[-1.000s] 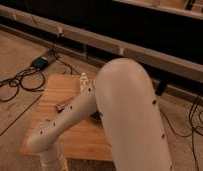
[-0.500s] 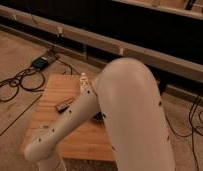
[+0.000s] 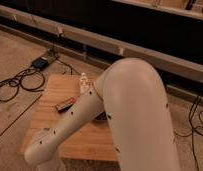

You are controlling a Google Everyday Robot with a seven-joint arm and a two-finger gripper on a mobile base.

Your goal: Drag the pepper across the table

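The light-brown plank-top table (image 3: 47,120) stands left of centre. My white arm (image 3: 130,110) arches over it, and its forearm (image 3: 70,122) runs down to the lower left and leaves the picture at the bottom edge. My gripper is not in view. The dark red pepper does not show; the arm covers the middle and right of the table top.
A small flat black rectangular item (image 3: 64,105) lies on the table left of the forearm. A small white bottle (image 3: 84,83) stands near the back edge. A black bowl (image 3: 101,118) peeks from under the arm. Cables (image 3: 15,85) and a power box (image 3: 41,62) lie on the floor at left.
The lower end of the forearm has swung down and a little left, toward the table's front edge. The things on the table have not moved.
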